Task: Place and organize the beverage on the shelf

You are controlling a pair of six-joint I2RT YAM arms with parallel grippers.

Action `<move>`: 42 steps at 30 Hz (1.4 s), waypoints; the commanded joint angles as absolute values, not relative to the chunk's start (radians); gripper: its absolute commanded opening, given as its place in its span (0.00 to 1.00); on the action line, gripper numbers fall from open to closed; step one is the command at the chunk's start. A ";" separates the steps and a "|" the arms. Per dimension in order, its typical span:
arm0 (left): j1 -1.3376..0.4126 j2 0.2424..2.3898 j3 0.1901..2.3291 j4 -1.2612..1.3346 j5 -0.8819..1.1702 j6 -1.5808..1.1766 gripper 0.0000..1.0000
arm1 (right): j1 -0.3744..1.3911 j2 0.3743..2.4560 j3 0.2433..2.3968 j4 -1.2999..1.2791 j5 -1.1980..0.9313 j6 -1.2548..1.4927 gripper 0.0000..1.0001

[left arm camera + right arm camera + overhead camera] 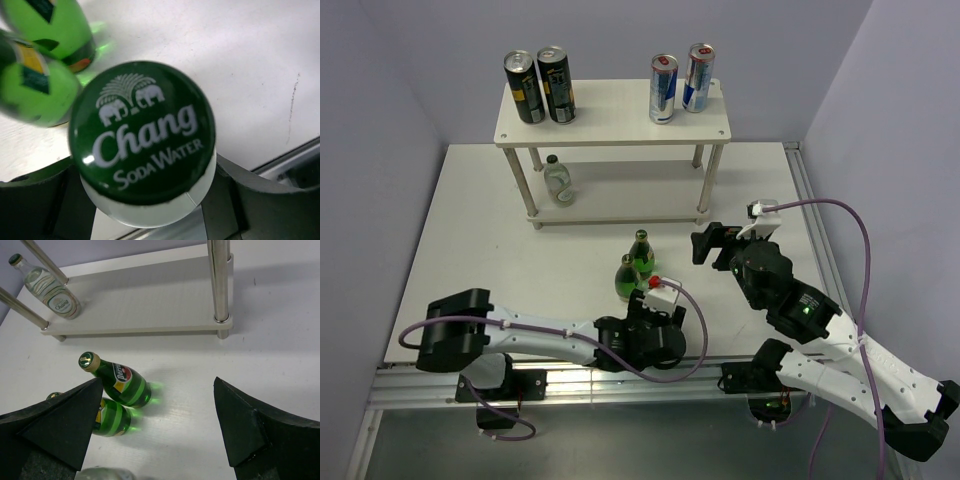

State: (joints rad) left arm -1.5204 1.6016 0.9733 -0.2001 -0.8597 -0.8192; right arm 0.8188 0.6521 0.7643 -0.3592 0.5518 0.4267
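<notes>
Snugly in left claw [147, 202]: glossy, round-capped glass bottle [144, 142].

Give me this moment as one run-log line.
left pincer: shut on Chang soda water bottle | right pincer: open, empty | two green bottles: on table | shelf: four cans top, one clear bottle below

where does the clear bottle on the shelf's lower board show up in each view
top external: the clear bottle stands at the left end of the shelf's lower board.
left wrist: not in it.
right wrist: the clear bottle is top left, on the lower board.
shared landmark: the green bottles on the table, seen in all three views.
</notes>
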 commanded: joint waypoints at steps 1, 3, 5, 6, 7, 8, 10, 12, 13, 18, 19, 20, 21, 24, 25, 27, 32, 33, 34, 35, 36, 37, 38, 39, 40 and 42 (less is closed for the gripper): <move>-1.563 1.477 1.083 -0.398 -1.018 -0.916 0.00 | 0.825 0.649 0.765 -0.336 0.577 0.433 0.98; -1.571 1.418 1.112 -0.492 -1.069 -0.968 0.00 | 0.825 0.647 0.762 -0.334 0.577 0.434 0.98; -1.572 1.367 1.118 -0.575 -1.094 -0.992 0.00 | 0.825 0.646 0.762 -0.333 0.577 0.433 0.98; -1.572 1.314 1.117 -0.581 -1.104 -0.979 0.00 | 0.825 0.646 0.762 -0.333 0.577 0.433 0.98; -1.572 1.287 1.112 -0.587 -1.127 -0.971 0.00 | 0.825 0.647 0.762 -0.331 0.577 0.433 0.98; -1.571 1.261 1.106 -0.583 -1.137 -0.954 0.00 | 0.825 0.649 0.762 -0.333 0.577 0.434 0.98; -1.565 1.194 1.089 -0.561 -1.178 -0.896 0.00 | 0.825 0.650 0.762 -0.330 0.577 0.433 0.98; -1.552 1.140 1.086 -0.564 -1.204 -0.859 0.00 | 0.825 0.650 0.762 -0.331 0.577 0.431 0.98; -1.530 1.123 1.082 -0.558 -1.215 -0.844 0.00 | 0.825 0.652 0.762 -0.331 0.577 0.431 0.98; -1.349 0.981 0.930 -0.278 -1.077 -0.577 0.00 | 0.825 0.657 0.767 -0.330 0.574 0.430 0.98; -1.266 0.965 0.901 -0.156 -1.037 -0.542 0.00 | 0.824 0.658 0.769 -0.330 0.572 0.430 0.98; -1.220 0.956 0.879 -0.120 -1.005 -0.500 0.00 | 0.825 0.660 0.769 -0.328 0.571 0.428 0.98; -1.179 0.953 0.847 -0.085 -0.949 -0.486 0.00 | 0.825 0.658 0.767 -0.327 0.571 0.428 0.98; -1.017 0.982 0.795 0.070 -0.867 -0.421 0.00 | 0.825 0.663 0.765 -0.327 0.568 0.428 0.98; -0.959 0.998 0.784 0.112 -0.848 -0.405 0.00 | 0.825 0.664 0.767 -0.327 0.568 0.428 0.98; -0.879 1.053 0.775 0.211 -0.777 -0.374 0.00 | 0.824 0.664 0.767 -0.327 0.569 0.428 0.98; -0.743 1.160 0.773 0.382 -0.666 -0.368 0.00 | 0.824 0.664 0.767 -0.331 0.568 0.429 0.98; -0.706 1.193 0.782 0.397 -0.648 -0.374 0.00 | 0.825 0.664 0.767 -0.330 0.566 0.428 0.98; -0.689 1.213 0.790 0.409 -0.625 -0.374 0.00 | 0.825 0.666 0.767 -0.330 0.569 0.428 0.98; -0.675 1.232 0.799 0.423 -0.617 -0.371 0.00 | 0.824 0.669 0.767 -0.330 0.568 0.429 0.98; -0.661 1.270 0.813 0.455 -0.606 -0.367 0.00 | 0.825 0.670 0.767 -0.330 0.568 0.428 0.98; -0.641 1.291 0.822 0.474 -0.595 -0.361 0.00 | 0.824 0.673 0.767 -0.328 0.563 0.428 0.98; -0.632 1.313 0.831 0.491 -0.586 -0.345 0.00 | 0.824 0.675 0.769 -0.330 0.564 0.428 0.98; -0.618 1.359 0.854 0.517 -0.581 -0.336 0.00 | 0.825 0.683 0.770 -0.330 0.563 0.426 0.98; -0.611 1.383 0.870 0.520 -0.578 -0.333 0.00 | 0.824 0.684 0.775 -0.330 0.560 0.426 0.98; -0.594 1.448 0.908 0.529 -0.557 -0.337 0.00 | 0.825 0.693 0.781 -0.339 0.561 0.426 0.98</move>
State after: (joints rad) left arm -0.6121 1.4197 0.7841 0.2882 -0.6025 -0.3630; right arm 0.8188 0.6807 0.7643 -0.3592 0.5560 0.4263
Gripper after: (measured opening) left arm 0.713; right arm 0.983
